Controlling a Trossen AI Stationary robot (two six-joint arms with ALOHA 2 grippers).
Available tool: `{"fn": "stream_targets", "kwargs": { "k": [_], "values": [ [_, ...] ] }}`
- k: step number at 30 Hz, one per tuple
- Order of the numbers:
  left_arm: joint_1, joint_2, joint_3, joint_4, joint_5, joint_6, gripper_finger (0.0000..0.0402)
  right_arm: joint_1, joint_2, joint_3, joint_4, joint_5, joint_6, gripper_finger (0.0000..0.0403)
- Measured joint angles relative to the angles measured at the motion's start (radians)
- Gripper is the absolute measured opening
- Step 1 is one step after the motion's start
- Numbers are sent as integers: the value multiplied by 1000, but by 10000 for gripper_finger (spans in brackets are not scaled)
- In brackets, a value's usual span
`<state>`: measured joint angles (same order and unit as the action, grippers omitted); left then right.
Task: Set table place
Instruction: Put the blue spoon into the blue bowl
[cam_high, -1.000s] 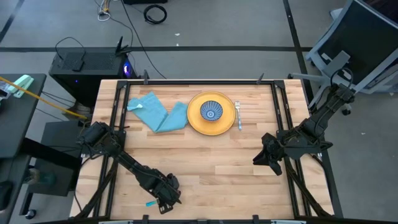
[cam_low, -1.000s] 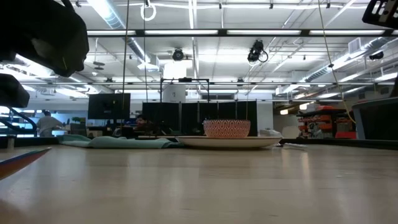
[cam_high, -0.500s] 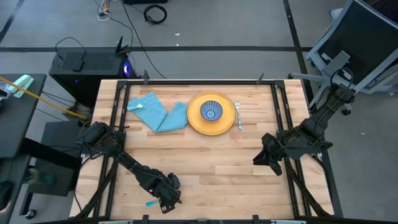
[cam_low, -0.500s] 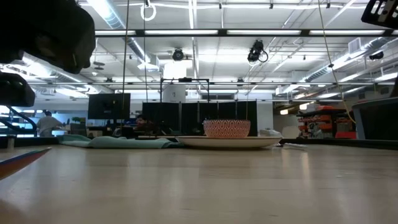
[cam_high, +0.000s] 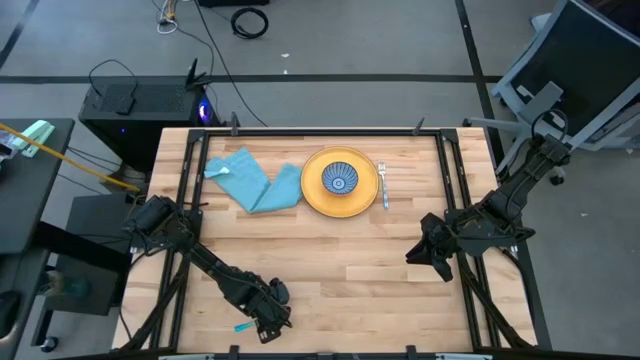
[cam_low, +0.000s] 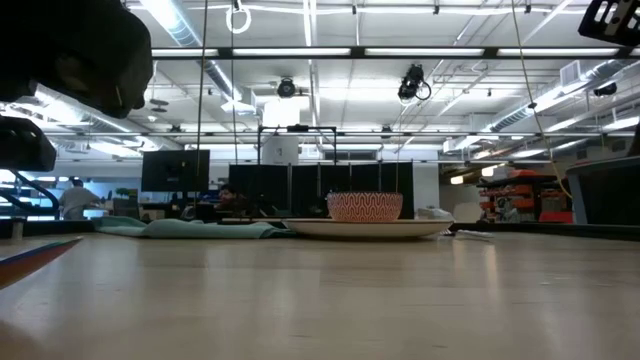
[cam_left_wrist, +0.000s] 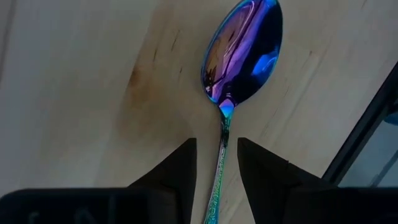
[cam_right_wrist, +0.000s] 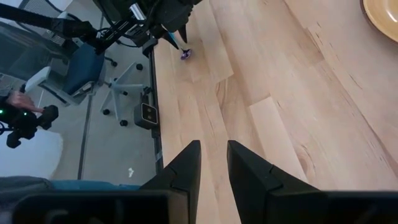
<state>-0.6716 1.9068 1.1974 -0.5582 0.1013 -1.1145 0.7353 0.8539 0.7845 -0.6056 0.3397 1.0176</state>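
High, low and wrist views of a place setting in progress. The yellow plate lies near the far edge of the counter, about midway along it, and carries the small blue patterned bowl at its centre; nothing can be made out inside the bowl. The fork lies just beside the plate on the right-arm side, parallel to the counter's short edges. The light blue napkin lies crumpled on the plate's other side, its near end touching the plate rim.

The spoon lies at the near edge of the counter, on the left-arm side, close to the black rail. The left pincer is low over it, fingers narrowly parted with the teal handle between them; contact cannot be confirmed.

The right pincer hangs above the right side of the counter, its fingers narrowly parted and holding nothing. The broad middle of the counter between both arms is bare wood.
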Motion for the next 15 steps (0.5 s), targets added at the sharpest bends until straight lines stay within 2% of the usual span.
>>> {"fn": "stream_targets", "kwargs": {
  "k": [15],
  "values": [
    [-8, 18, 3, -13, 20, -2, 121, 0, 0, 0, 0, 0, 0, 85]
  ]
}}
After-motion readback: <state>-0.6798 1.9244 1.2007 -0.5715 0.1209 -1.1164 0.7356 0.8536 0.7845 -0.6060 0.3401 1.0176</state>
